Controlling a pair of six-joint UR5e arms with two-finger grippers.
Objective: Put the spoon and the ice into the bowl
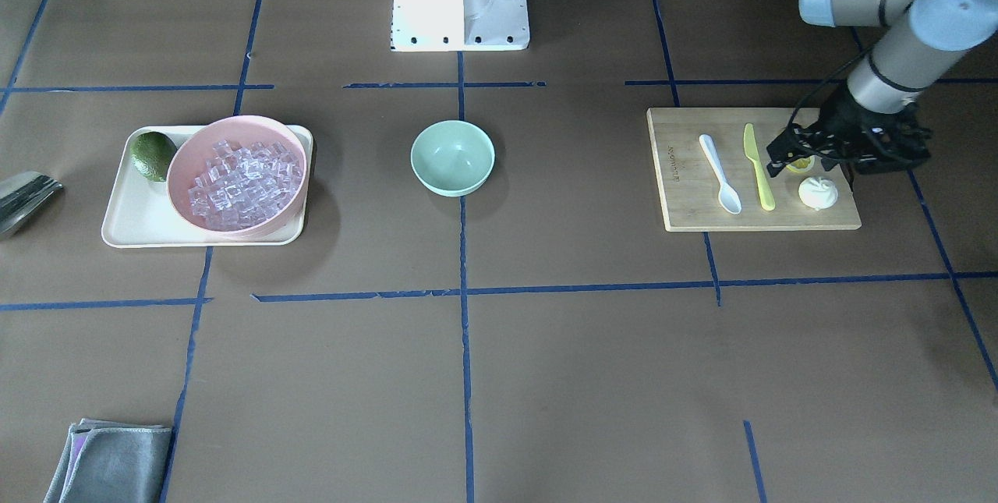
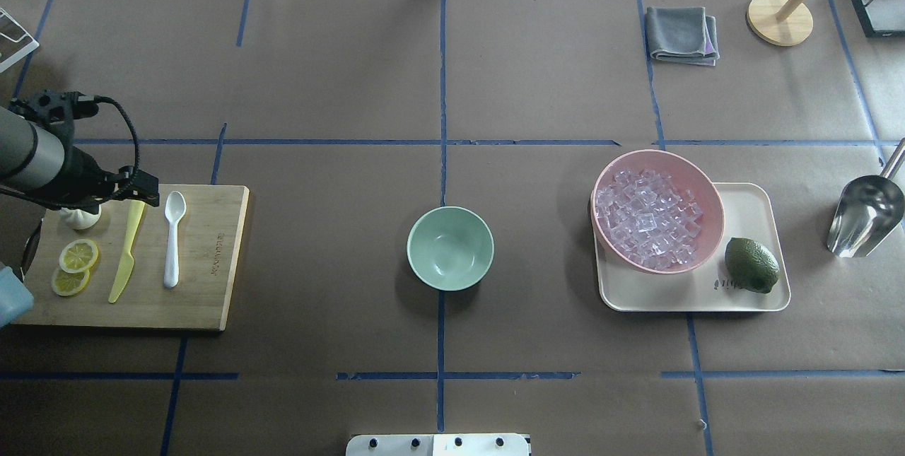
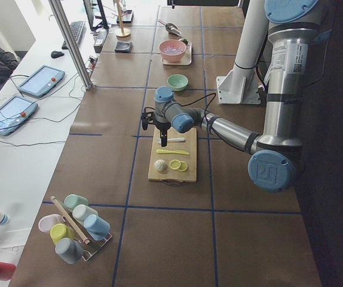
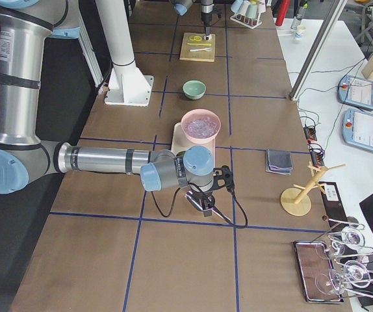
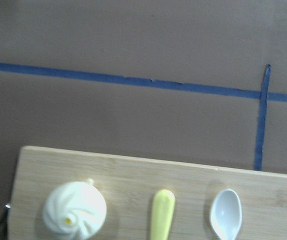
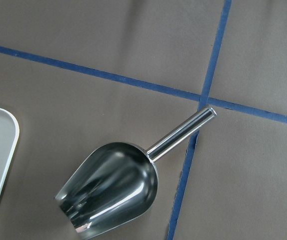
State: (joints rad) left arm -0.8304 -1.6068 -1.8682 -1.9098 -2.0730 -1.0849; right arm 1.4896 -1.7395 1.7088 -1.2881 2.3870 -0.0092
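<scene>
Left gripper, open, hangs beside the knife, with the spoon on the knife's far side, so a wrong pick is likely; right gripper open too.

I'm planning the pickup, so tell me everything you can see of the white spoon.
The spoon is small, white and apparently plastic, in one piece: an oval head and a slim handle. It lies flat on the wooden cutting board, hollow side up, head pointing away from the robot, handle toward it. It runs roughly parallel to the yellow-green knife, on that knife's side nearer the table's middle, not touching it. Only the board touches it; nothing grips it.
</scene>
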